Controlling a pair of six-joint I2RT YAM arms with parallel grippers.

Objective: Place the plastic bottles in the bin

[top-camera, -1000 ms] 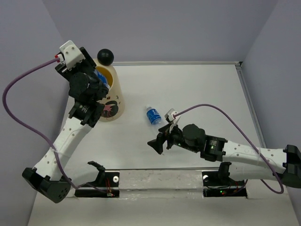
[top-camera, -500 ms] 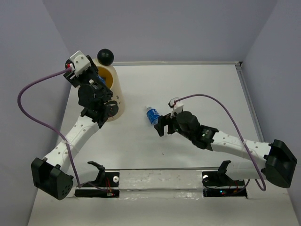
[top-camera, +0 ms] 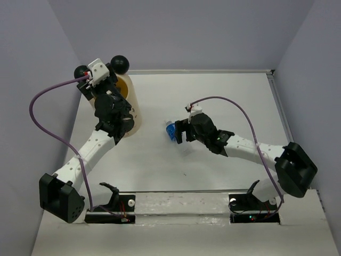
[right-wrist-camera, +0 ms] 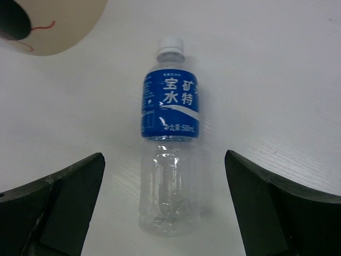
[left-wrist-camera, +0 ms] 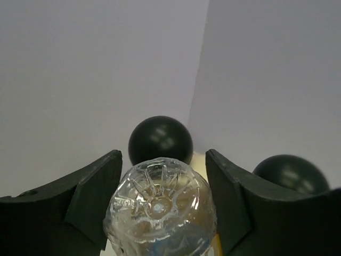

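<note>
The cream-yellow bin (top-camera: pixel 131 109) stands at the far left, with two black ball ears (top-camera: pixel 119 64) on its rim. My left gripper (top-camera: pixel 104 89) is above the bin's opening, letting go of a clear plastic bottle (left-wrist-camera: pixel 160 208) whose base faces the wrist camera. The bin's rim (left-wrist-camera: pixel 199 159) and both ears (left-wrist-camera: pixel 160 140) show beyond it. A second clear bottle (top-camera: pixel 171 129) with a blue label and white cap lies on the table (top-camera: pixel 224 101). My right gripper (top-camera: pixel 179 134) is open, its fingers still above that bottle's (right-wrist-camera: pixel 170 144) lower half without touching. No other bottles show.
The bin's lower side (right-wrist-camera: pixel 58 21) sits a short way beyond the lying bottle's cap. The left arm's purple cable (top-camera: pixel 40 114) loops out to the left. Walls close the table at the back and both sides.
My left gripper has moved lower over the bin with its bottle. My right arm has reached forward to the lying bottle and is now coming down over it.
</note>
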